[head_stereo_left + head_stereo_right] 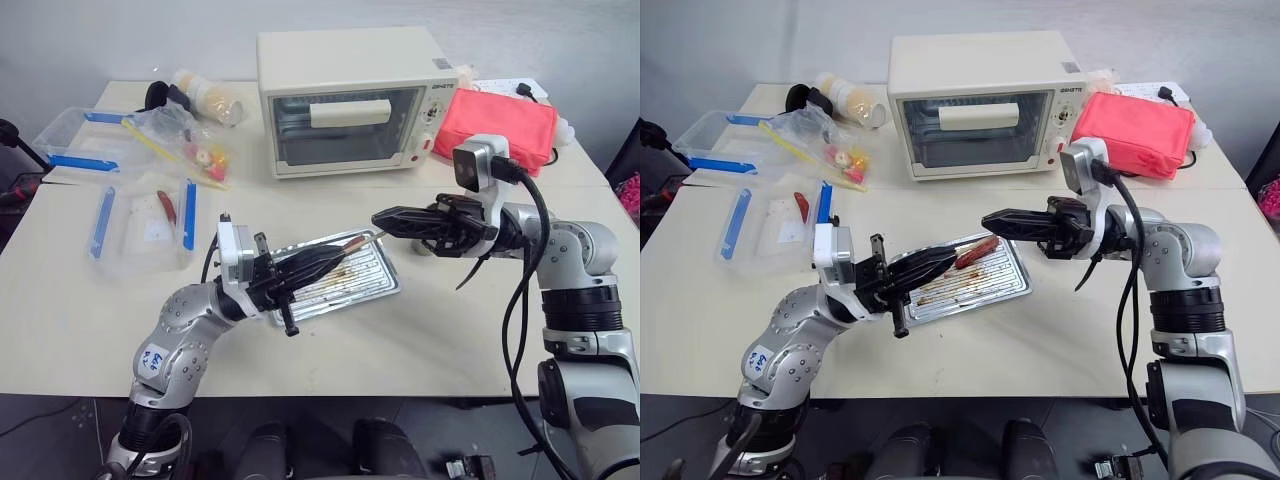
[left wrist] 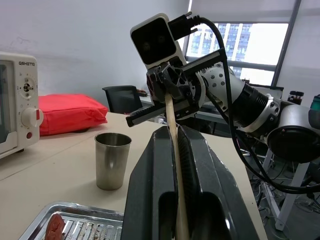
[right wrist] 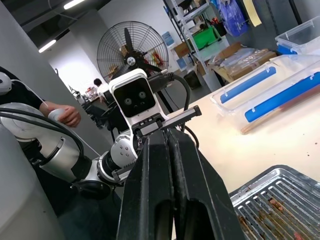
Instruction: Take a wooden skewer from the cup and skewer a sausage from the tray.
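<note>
Sausage (image 1: pixel 977 251) dark red, lying on the tray toward its far right corner, the wooden skewer (image 2: pixel 173 135) bare between the two grippers. Left gripper (image 1: pixel 940 261) clenched on the skewer's near end, the pale stick running up between its black fingers (image 2: pixel 152 175) toward the right gripper (image 1: pixel 992 218). Right gripper pinched shut, pointing across toward the left one; whether its fingers clamp the skewer's tip cannot be told. Tray flat near the table's middle, ribbed floor streaked brown with grease. Cup (image 2: pixel 112 160) upright on the table (image 1: pixel 420 340) past the tray's right end. Further back, a white toaster oven (image 1: pixel 350 100) with a red pouch (image 1: pixel 500 125) to its right. Toward the left edge, clear boxes with blue clips (image 1: pixel 145 225).
</note>
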Robot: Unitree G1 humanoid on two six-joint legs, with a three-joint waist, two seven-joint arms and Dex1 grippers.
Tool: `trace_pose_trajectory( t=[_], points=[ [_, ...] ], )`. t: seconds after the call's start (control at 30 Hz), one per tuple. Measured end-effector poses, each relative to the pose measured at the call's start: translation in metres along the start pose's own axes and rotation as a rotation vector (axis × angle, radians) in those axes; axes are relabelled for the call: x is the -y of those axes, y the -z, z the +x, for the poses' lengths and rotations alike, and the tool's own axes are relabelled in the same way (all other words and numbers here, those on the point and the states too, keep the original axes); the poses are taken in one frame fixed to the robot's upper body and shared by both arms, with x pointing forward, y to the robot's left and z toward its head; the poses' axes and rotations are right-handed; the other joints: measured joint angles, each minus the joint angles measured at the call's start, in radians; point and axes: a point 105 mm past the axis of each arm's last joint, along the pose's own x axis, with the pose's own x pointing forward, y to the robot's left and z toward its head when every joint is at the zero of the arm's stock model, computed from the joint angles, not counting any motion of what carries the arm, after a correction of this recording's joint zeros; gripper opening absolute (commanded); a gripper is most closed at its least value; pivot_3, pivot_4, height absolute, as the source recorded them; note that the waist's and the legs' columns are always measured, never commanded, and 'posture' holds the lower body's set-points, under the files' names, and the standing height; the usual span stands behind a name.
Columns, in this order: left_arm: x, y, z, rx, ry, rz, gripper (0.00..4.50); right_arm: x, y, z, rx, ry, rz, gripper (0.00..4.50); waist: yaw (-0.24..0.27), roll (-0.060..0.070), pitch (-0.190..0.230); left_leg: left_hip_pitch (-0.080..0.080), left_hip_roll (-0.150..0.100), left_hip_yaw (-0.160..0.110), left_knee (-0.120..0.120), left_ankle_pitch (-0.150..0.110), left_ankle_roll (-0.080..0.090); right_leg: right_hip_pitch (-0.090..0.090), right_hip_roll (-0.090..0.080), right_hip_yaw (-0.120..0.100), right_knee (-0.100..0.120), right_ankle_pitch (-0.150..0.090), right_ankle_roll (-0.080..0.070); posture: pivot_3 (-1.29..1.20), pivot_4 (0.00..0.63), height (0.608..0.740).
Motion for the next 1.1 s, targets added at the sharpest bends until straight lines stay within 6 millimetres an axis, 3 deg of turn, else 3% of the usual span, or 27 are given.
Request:
trace_pose_trajectory(
  t=[0.1,0.27,0.43,0.5,0.6,0.73,0.97,1.1],
  points=[
    [-0.002,0.001,-0.001,-0.004,-0.014,-0.002,0.00,0.005,0.000,-0.001,-0.008,0.044,-0.011,0.65,0.000,0.000,0.000,0.000,0.000,0.000,0.000,0.000,0.000,0.000,0.000,0.000,0.000,0.000,0.000,0.00,0.150,0.740],
    [-0.009,-0.004,-0.013,-0.033,-0.037,0.038,0.00,0.014,0.003,-0.006,-0.018,0.122,-0.090,2.29,0.000,0.000,0.000,0.000,0.000,0.000,-0.001,0.000,0.000,0.000,0.000,0.000,0.000,0.000,0.000,0.00,0.150,0.740],
    [-0.014,-0.004,-0.043,-0.102,-0.092,0.070,0.00,0.018,0.015,-0.026,-0.047,0.197,-0.202,3.97,0.001,0.000,0.000,0.000,0.000,0.000,-0.001,0.000,0.000,0.000,0.000,-0.001,-0.001,0.000,0.000,0.00,0.150,0.740],
    [-0.017,-0.003,-0.065,-0.145,-0.148,0.083,0.00,0.014,0.030,-0.048,-0.139,0.246,-0.250,4.48,0.004,0.000,0.000,0.000,0.000,-0.001,-0.002,0.000,0.000,0.001,0.000,0.000,-0.003,0.000,0.000,0.00,0.150,0.740],
    [-0.021,-0.002,-0.096,-0.198,-0.246,0.087,0.00,0.009,0.060,-0.076,-0.228,0.311,-0.256,4.48,0.001,0.000,0.000,0.000,0.000,-0.001,-0.002,-0.001,0.001,0.002,-0.001,0.000,-0.005,0.000,0.000,0.00,0.150,0.740],
    [-0.019,0.002,-0.124,-0.222,-0.375,0.075,0.00,0.001,0.088,-0.097,-0.266,0.380,-0.294,4.48,-0.001,0.000,0.000,0.002,0.001,0.000,-0.002,-0.001,0.001,0.002,-0.002,0.000,-0.008,0.000,0.000,0.00,0.150,0.740],
    [-0.023,-0.001,-0.161,-0.153,-0.677,0.118,0.00,-0.001,0.108,-0.124,-0.339,0.456,-0.428,4.48,-0.001,0.000,0.000,0.004,0.001,0.000,-0.002,-0.001,0.000,0.003,-0.002,0.002,-0.008,0.000,0.000,0.00,0.150,0.740],
    [-0.021,0.000,-0.168,-0.164,-0.711,0.122,0.00,0.006,0.094,-0.111,-0.376,0.409,-0.494,4.48,-0.005,0.000,0.000,0.005,0.001,0.002,-0.002,-0.001,0.000,0.003,-0.002,0.002,-0.007,0.000,0.000,0.00,0.150,0.740]
  ],
)
